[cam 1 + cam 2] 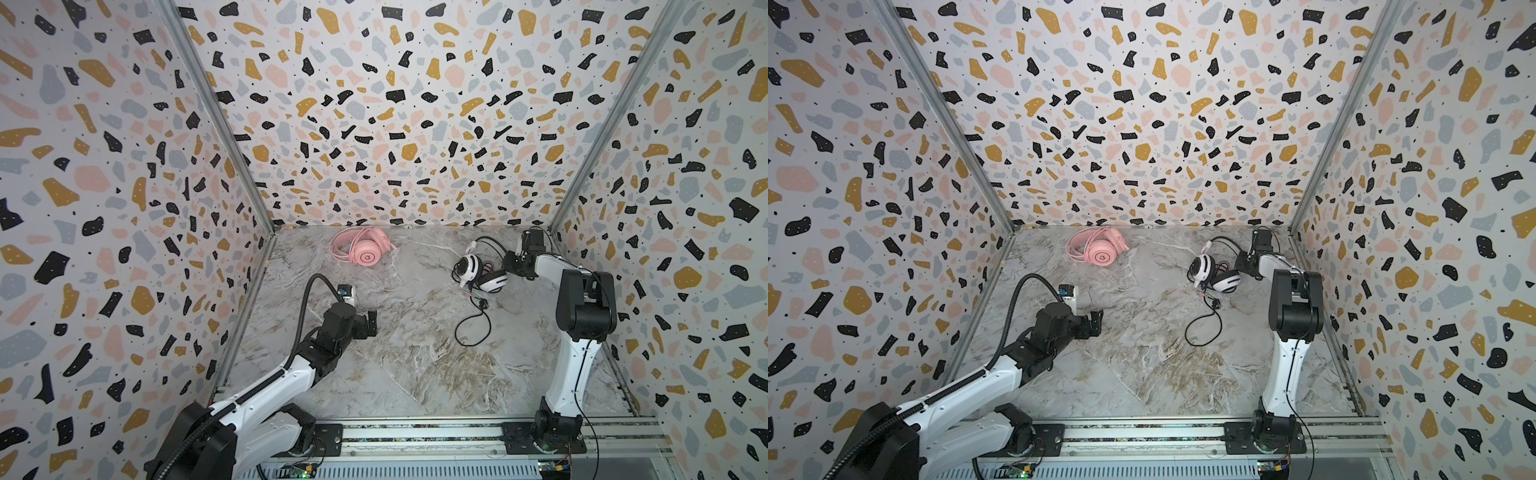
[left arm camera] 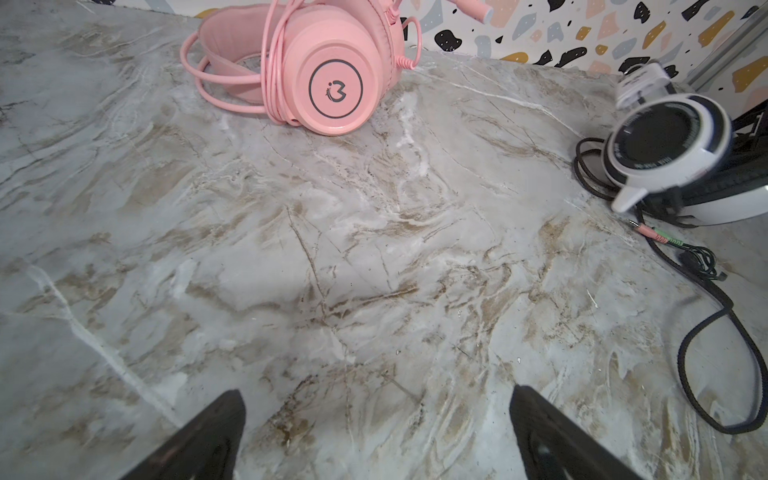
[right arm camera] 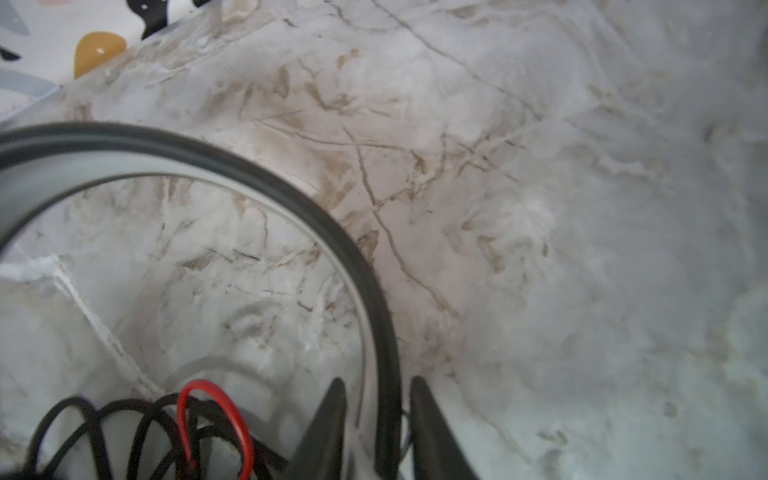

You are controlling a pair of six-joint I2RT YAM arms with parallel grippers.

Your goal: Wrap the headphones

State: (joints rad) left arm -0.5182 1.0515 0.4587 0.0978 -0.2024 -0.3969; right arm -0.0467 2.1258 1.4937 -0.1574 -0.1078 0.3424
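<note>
Headphones, two sets, both at the far end of the marble-patterned surface (image 1: 415, 357). The white over-ear headset with black stripes and pads (image 1: 482, 272) lies far right, and that is the one I am working. In the right wrist view its black-edged headband (image 3: 365, 266) runs straight between the right jaws, which are still closing on it. I judge the grip is meant to pin the headset down while the cord is wound.

Its black cord (image 1: 471, 328) is not yet wrapped. A few turns are bunched beside the ear cup, and the rest trails toward the near side in one loose loop, with the plugs lying just by the cup.

The all-pink over-ear headset (image 1: 361, 251) rests far centre-left, well apart from the white one. Its pink cord (image 2: 232, 91) is looped around band and cup, so it looks finished to me.

Left jaws are spread wide and empty, hovering over bare surface at near left and facing both headsets. I read that as waiting for the cord.
</note>
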